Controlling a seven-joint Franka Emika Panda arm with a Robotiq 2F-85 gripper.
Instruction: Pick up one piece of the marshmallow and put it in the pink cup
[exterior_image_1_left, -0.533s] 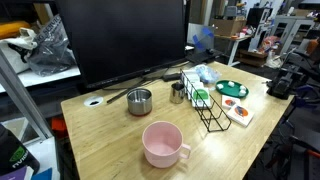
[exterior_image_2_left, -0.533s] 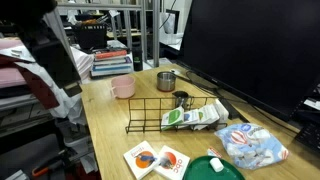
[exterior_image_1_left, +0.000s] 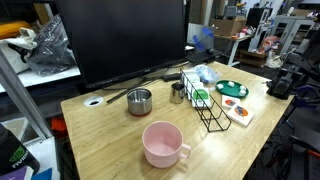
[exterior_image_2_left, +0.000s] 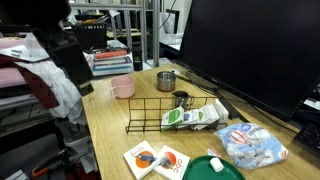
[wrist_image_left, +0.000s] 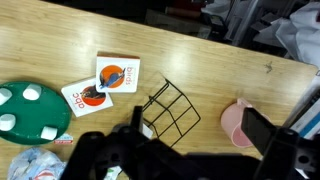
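The pink cup (exterior_image_1_left: 165, 145) stands upright near the front edge of the wooden table; it also shows in an exterior view (exterior_image_2_left: 123, 87) and in the wrist view (wrist_image_left: 238, 122). White marshmallow pieces (wrist_image_left: 35, 95) lie on a green plate (wrist_image_left: 12, 100), which shows in both exterior views (exterior_image_1_left: 232, 89) (exterior_image_2_left: 215, 168). A clear bag of marshmallows (exterior_image_2_left: 255, 145) lies beside the plate. My gripper (wrist_image_left: 175, 150) is open and empty, high above the table, with its dark fingers spread over the wire rack and cup. The arm (exterior_image_2_left: 62, 45) shows as a dark shape.
A black wire rack (exterior_image_1_left: 205, 105) stands mid-table with a packet (exterior_image_2_left: 190, 117) leaning in it. A shiny steel pot (exterior_image_1_left: 140, 100) and a smaller metal cup (exterior_image_1_left: 178, 92) stand near a large black monitor (exterior_image_1_left: 125, 40). Two printed cards (wrist_image_left: 105, 85) lie by the plate.
In an exterior view the dark arm has shifted slightly to the right. Nothing on the table has moved.
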